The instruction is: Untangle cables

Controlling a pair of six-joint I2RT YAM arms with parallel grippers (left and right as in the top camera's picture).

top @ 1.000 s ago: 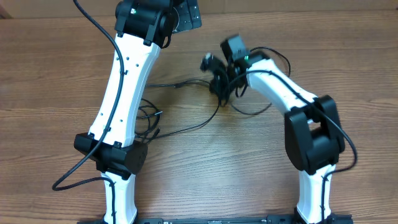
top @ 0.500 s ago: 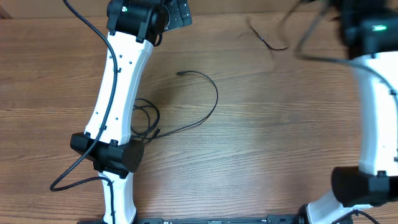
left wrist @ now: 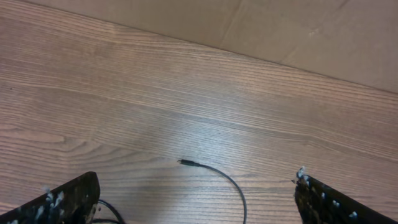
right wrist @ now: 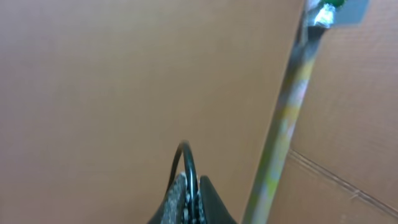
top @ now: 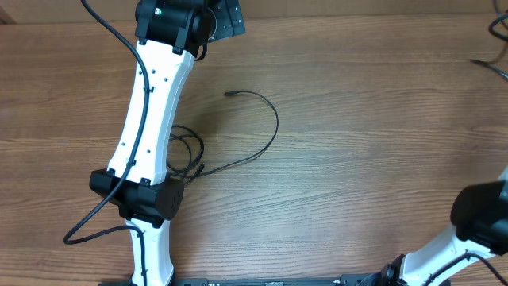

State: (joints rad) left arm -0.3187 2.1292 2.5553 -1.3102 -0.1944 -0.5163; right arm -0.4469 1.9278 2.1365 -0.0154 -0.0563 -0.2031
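One thin black cable [top: 268, 135] lies on the wooden table in a long arc, its plug end [top: 231, 94] in the middle and its other end in loose loops [top: 186, 152] beside the left arm. The same plug end shows in the left wrist view [left wrist: 188, 163]. My left gripper [left wrist: 196, 199] is open above that cable and holds nothing. My right gripper [right wrist: 191, 202] is shut on a second black cable [right wrist: 186, 163], lifted high and facing a brown cardboard wall. A piece of that cable shows at the overhead view's right edge [top: 494, 67].
The left arm [top: 151, 119] stretches over the table's left half, over the loops. The right arm's elbow [top: 482, 216] is at the lower right corner. A cardboard wall [left wrist: 298, 28] stands along the table's far edge. A pole [right wrist: 283, 118] stands close to the right gripper.
My right gripper has pulled one cable away from the middle, up and out past the right edge of the overhead view. The other cable stays on the table. The left arm has barely moved.
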